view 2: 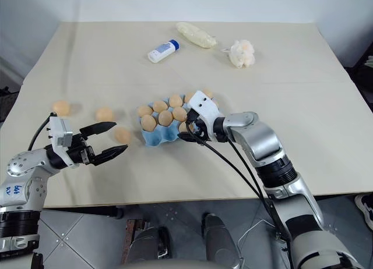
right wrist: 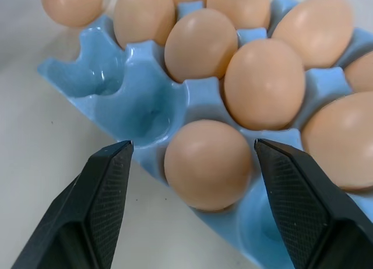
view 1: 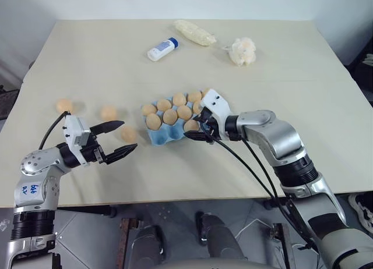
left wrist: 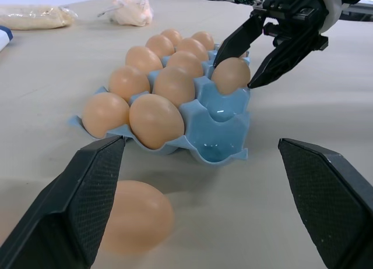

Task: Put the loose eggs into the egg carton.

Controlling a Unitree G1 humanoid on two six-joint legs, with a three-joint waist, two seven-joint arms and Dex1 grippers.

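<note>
Right wrist view: egg [right wrist: 207, 164] between parted jaws.

The egg carton [view 1: 169, 129] lies in the middle of the table [view 1: 291, 82] with eggs in most cups, three loose eggs [view 1: 108, 112] lie on its left, and a bottle [view 1: 162, 49], a bag [view 1: 194, 32] and a puff [view 1: 243, 50] lie behind it.

Looks like a lab/test room: one plain beige table [view 1: 303, 106] vs bare white wall [view 1: 87, 4], grey tile floor [view 1: 87, 234], loose cables, props laid out – bottle [view 1: 162, 49], bag [view 1: 194, 32], puff [view 1: 243, 50].
</note>
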